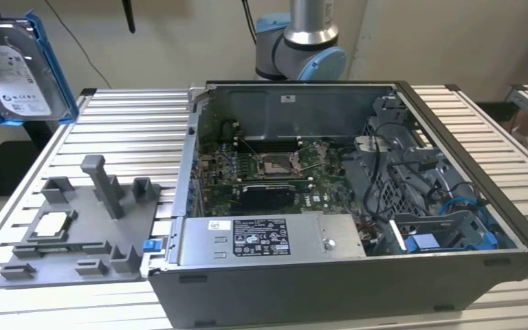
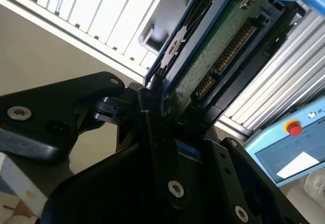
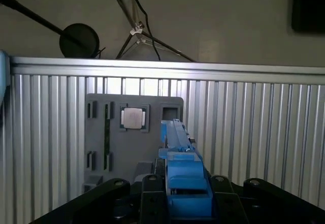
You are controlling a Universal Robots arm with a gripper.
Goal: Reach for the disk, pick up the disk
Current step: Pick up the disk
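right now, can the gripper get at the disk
Yes, it seems to have it: the gripper looks shut on the blue-framed edge of the disk, holding it up off the table.

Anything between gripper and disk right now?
Nothing visible: in the second wrist view the gripper is shut on the edge of the disk. In the exterior view the disk is held in the air, clear of the slatted table.

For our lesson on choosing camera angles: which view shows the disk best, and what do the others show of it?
The exterior view: the disk shows its labelled face and blue frame. The second wrist view shows its green circuit-board side, clamped in the gripper. The first wrist view shows it edge-on, mostly blue frame.
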